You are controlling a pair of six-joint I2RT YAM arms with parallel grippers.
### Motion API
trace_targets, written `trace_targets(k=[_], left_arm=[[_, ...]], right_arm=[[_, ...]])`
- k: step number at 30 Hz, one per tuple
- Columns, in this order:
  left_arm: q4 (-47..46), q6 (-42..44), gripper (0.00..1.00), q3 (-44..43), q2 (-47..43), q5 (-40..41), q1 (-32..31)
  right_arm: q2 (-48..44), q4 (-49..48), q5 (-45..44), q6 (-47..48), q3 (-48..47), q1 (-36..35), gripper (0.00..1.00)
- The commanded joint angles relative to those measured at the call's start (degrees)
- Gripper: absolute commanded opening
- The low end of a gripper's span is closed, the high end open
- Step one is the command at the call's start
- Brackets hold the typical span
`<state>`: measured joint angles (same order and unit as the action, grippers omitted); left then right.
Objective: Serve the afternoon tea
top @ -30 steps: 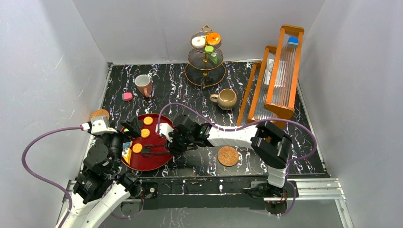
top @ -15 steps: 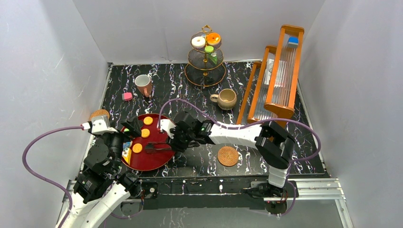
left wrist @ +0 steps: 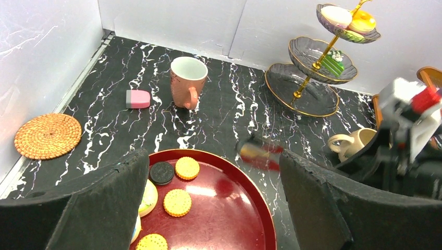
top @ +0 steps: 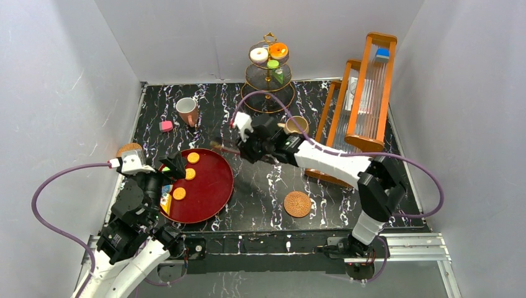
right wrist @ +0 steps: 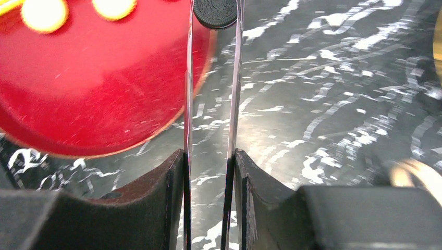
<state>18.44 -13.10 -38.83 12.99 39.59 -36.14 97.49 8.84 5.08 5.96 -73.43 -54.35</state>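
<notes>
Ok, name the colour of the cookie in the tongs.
Black cookie, held by tongs; right wrist view.

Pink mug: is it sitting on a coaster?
No, the pink mug stands on the bare black table, well apart from the coaster.

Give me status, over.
Left gripper open over red tray. Right gripper shut on silver tongs, dark cookie pinched at tips. Beige mug close beside right arm.

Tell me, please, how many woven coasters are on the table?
2. The left coaster lies by the left wall; the front coaster lies near the front edge, right of the red tray. Others may be hidden from view.
</notes>
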Motion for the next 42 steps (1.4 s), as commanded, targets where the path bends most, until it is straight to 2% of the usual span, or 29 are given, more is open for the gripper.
trace_targets(k=[1, 5, 11, 20, 42], left_arm=[[-0.6, -0.5, 0.92, -0.4, 1.1, -0.6, -0.2], [-0.4, -0.5, 0.92, -0.5, 1.5, -1.2, -0.2], [-0.5, -0.6, 0.92, -0.6, 2.0, -1.9, -0.2], [-0.4, -0.6, 0.92, -0.7, 2.0, -2.6, -0.2], [-0.5, -0.6, 0.92, -0.6, 1.8, -2.5, -0.2]], right_arm=[[-5.5, -2.4, -8.8, -4.2, -4.4, 4.6, 0.42], [-5.5, -2.4, -10.2, -7.4, -7.6, 10.1, 0.42], [0.1, -0.9, -13.8, -9.5, -15.3, 14.3, 0.42], [10.4, 1.3, -21.1, -10.7, -28.0, 15.3, 0.42], [21.4, 1.7, -21.1, -16.1, -39.6, 19.2, 0.44]])
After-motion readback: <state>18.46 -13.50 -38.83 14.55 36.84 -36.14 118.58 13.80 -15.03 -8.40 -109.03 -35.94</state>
